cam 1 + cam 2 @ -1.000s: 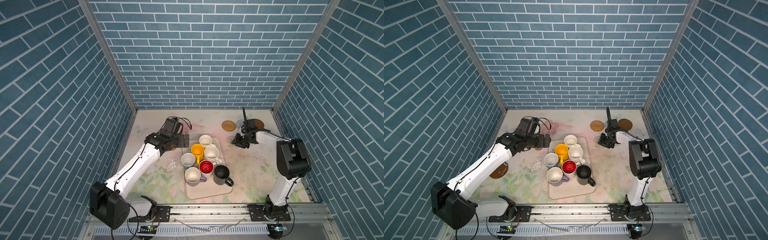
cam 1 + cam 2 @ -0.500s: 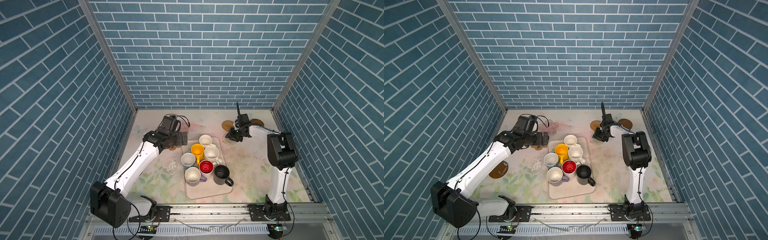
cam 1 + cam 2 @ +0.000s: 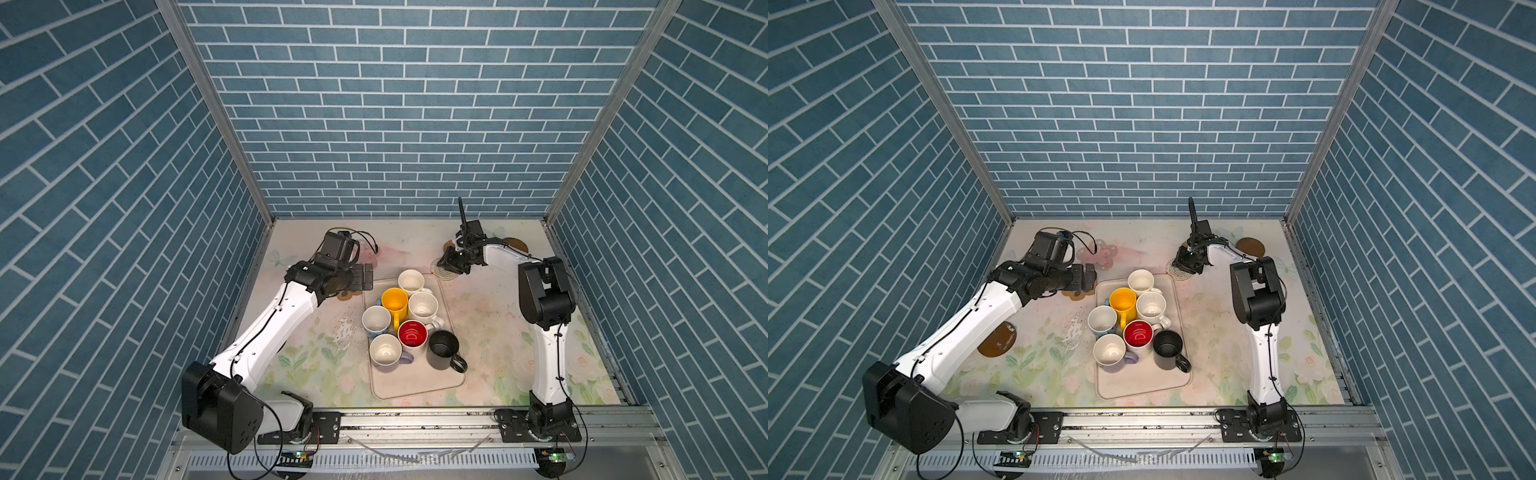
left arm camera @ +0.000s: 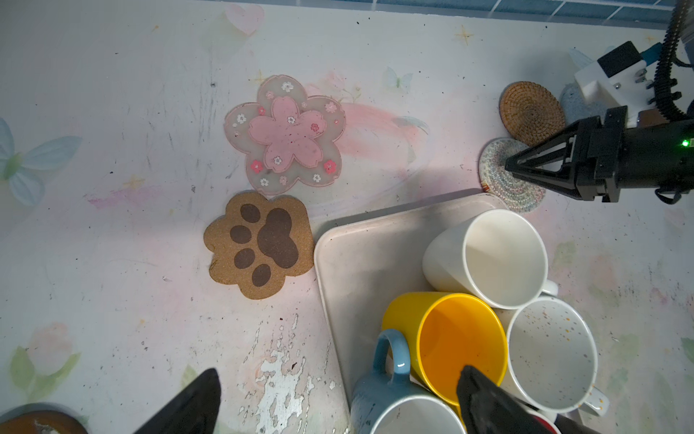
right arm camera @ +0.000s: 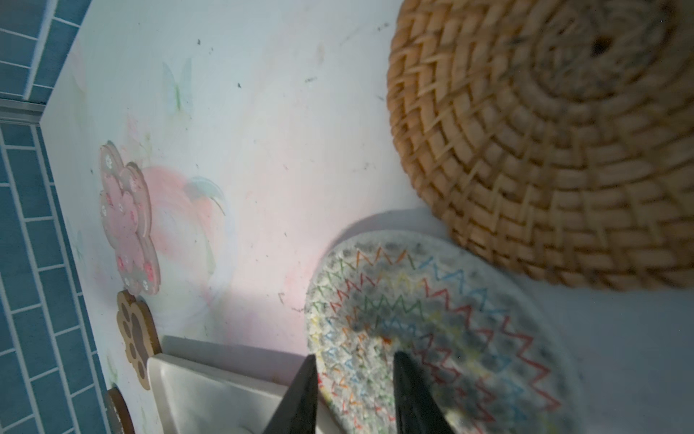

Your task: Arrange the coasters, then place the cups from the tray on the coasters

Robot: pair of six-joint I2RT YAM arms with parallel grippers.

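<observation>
Seven cups stand packed on the cream tray (image 3: 415, 384), among them a yellow cup (image 3: 394, 301), a light blue one (image 4: 379, 398) and a black one (image 3: 444, 348). My left gripper (image 4: 338, 372) hangs open above the tray's far left corner, over the blue and yellow cups. My right gripper (image 5: 355, 360) is part open on the rim of a pale round coaster with coloured zigzag stitching (image 5: 432, 300), tilted by the tray's far right corner. The rattan coaster (image 5: 544, 131) lies just behind it. Left of the tray lie the pink flower coaster (image 4: 287, 133) and the paw coaster (image 4: 263, 248).
One brown disc (image 3: 1250, 247) lies at the back right behind the right arm, another (image 3: 996, 338) on the left under the left arm. A pale blue knit coaster (image 4: 576, 107) peeks out to the right of the rattan one. Brick walls close in three sides.
My right gripper has moved left and a little back toward the tray's far corner, the stitched coaster going with it. The left arm has barely shifted.
</observation>
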